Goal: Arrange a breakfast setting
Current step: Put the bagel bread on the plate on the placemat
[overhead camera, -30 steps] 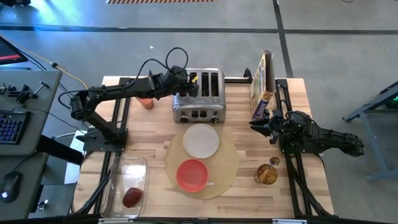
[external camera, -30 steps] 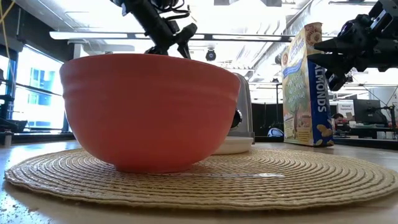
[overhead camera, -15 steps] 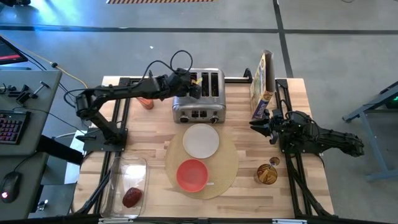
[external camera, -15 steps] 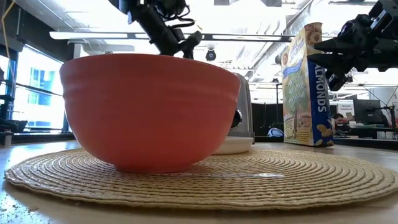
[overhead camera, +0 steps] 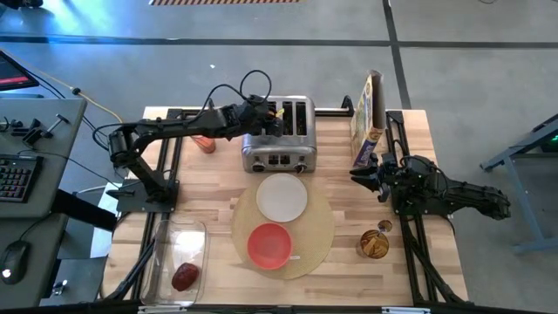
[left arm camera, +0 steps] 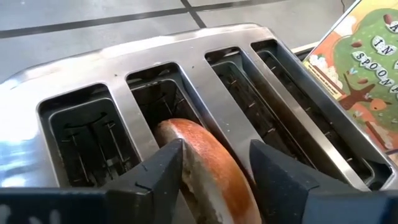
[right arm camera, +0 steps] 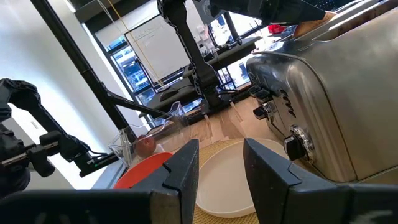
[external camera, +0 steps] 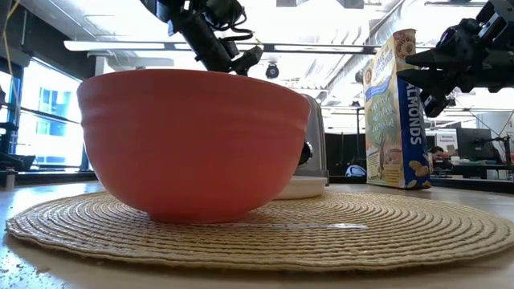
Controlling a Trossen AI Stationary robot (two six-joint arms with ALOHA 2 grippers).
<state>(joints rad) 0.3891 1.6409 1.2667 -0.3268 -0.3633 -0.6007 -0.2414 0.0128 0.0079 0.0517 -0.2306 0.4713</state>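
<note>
Two toaster (left arm camera: 205, 81) slot walls flank your left pincer (left arm camera: 214, 171), fingers straddling the bagel half (left arm camera: 208, 168); whether clamped, unclear.

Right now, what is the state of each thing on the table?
bagel half: in toaster slot, between left jaws
toaster: upright
white plate: bare, on placemat
red bowl: upright
fruit: in tub
cereal box: standing
</note>
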